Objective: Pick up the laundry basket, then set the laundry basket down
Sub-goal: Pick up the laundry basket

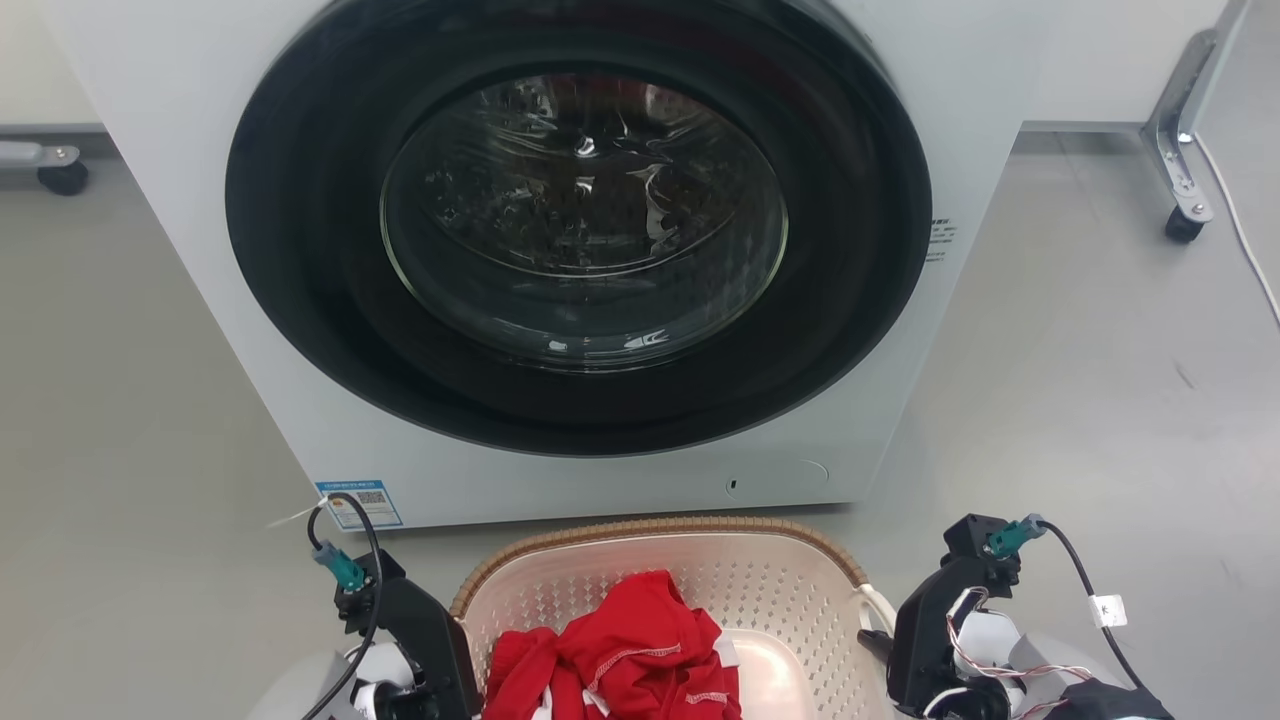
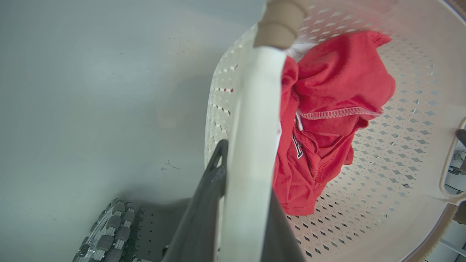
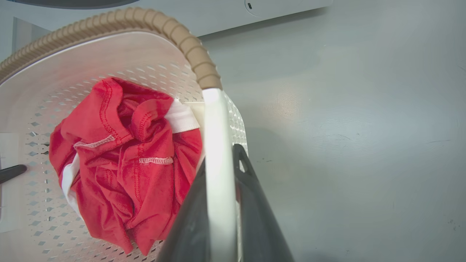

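The laundry basket (image 1: 760, 580), cream-white and perforated with a brown woven-look rim, is at the bottom centre of the head view, just in front of the washing machine. A crumpled red garment (image 1: 630, 640) lies inside it. My left gripper (image 1: 445, 650) is at the basket's left side. In the left wrist view the left gripper (image 2: 247, 174) is shut on the white side handle (image 2: 251, 127). My right gripper (image 1: 885, 640) is at the basket's right side. The right wrist view shows the right gripper (image 3: 220, 163) shut on the other white handle (image 3: 216, 127).
A white front-loading washing machine (image 1: 580, 230) with a dark round door, shut, stands directly behind the basket. Grey floor lies to both sides. A metal leg with a caster (image 1: 1183, 225) and a cable stand at the far right, another caster (image 1: 62, 178) at the far left.
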